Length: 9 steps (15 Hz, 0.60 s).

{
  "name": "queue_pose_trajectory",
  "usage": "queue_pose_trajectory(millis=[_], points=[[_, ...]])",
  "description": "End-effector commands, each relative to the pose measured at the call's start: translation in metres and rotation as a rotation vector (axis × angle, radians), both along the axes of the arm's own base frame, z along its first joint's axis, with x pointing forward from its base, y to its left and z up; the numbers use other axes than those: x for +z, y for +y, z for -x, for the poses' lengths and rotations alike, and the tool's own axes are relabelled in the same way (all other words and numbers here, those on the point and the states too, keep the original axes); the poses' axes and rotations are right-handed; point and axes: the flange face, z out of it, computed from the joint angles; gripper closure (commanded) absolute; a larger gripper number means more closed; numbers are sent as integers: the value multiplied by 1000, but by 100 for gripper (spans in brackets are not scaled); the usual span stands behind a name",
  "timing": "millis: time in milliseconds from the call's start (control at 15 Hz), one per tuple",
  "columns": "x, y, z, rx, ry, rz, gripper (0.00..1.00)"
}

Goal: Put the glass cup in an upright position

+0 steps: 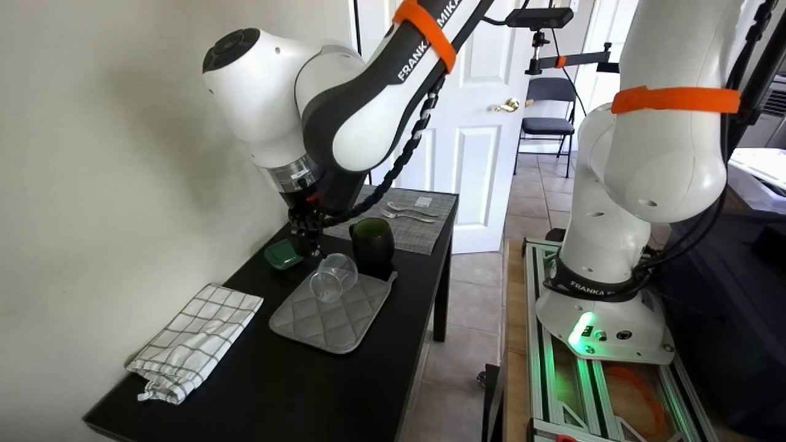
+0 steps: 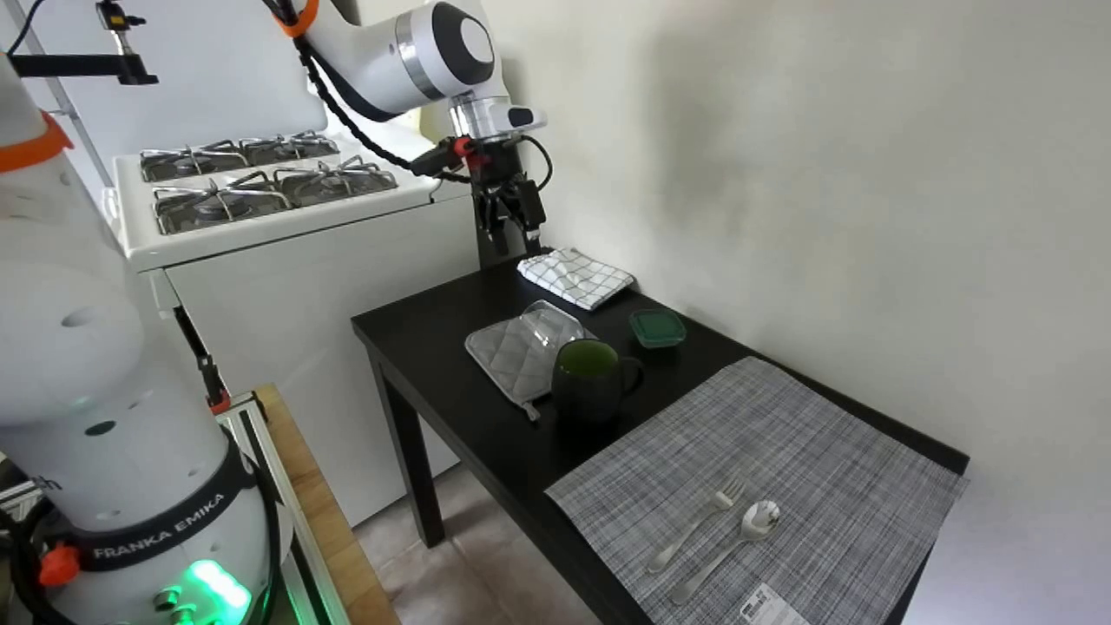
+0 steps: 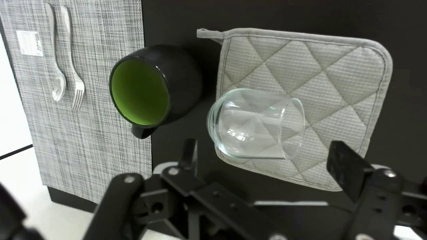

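Observation:
The clear glass cup [image 3: 257,125] lies on its side on a grey quilted pot holder [image 3: 353,73]. In the wrist view its base points left and its open mouth points right. The cup also shows in both exterior views [image 1: 333,279] [image 2: 547,321], partly behind the dark mug in one of them. My gripper [image 3: 262,151] is open and empty. Its two fingers are spread wider than the cup's length and appear below the cup in the wrist view. In both exterior views the gripper [image 1: 310,242] [image 2: 518,241] hangs above the table, apart from the cup.
A dark green mug [image 3: 181,81] stands close to the cup's base end. A green lidded container [image 2: 657,328] and a folded checked cloth [image 1: 199,337] lie near the wall. A grey placemat [image 2: 781,451] holds a fork [image 2: 694,525] and spoon [image 2: 725,551].

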Motion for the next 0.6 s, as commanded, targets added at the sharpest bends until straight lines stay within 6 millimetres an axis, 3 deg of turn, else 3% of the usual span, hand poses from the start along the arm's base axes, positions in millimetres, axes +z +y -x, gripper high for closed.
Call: queue_pose_trajectory(millis=[0,533], points=[[-22,4,-1,-18,-10,55,0],[-54,7,-6,1,-15,106,0]])
